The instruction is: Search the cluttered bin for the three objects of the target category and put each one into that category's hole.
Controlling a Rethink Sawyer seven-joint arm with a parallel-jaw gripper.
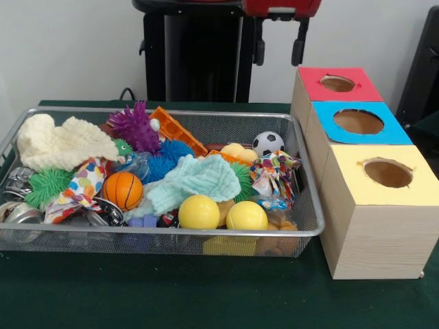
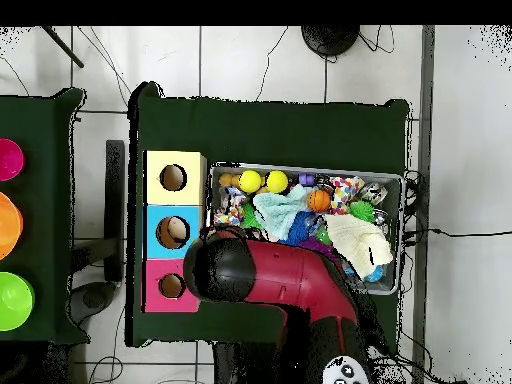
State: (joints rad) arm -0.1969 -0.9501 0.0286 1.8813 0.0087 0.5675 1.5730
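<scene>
The wire bin (image 1: pixel 312 229) sits on the green table (image 1: pixel 137 295), crammed full. Along its near edge lie two yellow balls (image 1: pixel 199 212) side by side, with a small basketball (image 1: pixel 123 190) to their left and a mint cloth (image 1: pixel 195 181) draped just behind them. A soccer ball (image 1: pixel 267 142) rests near the far right corner, beside a knot of confetti-print fabric (image 1: pixel 274 175). A cream knit cloth (image 1: pixel 58 142) covers the far left, with a purple spiky toy (image 1: pixel 135 127), an orange block (image 1: pixel 177 130) and blue spiky balls (image 1: pixel 168 154) crowded behind the mint cloth. Right of the bin stand three boxes touching in a row, each with a round hole on top: yellow (image 1: pixel 363 205) nearest, blue (image 1: pixel 394 133), red (image 1: pixel 312 86) farthest. The arm (image 2: pixel 270 280) hangs over the bin's robot-side edge near the boxes; the gripper (image 1: pixel 278 48) is spread open.
</scene>
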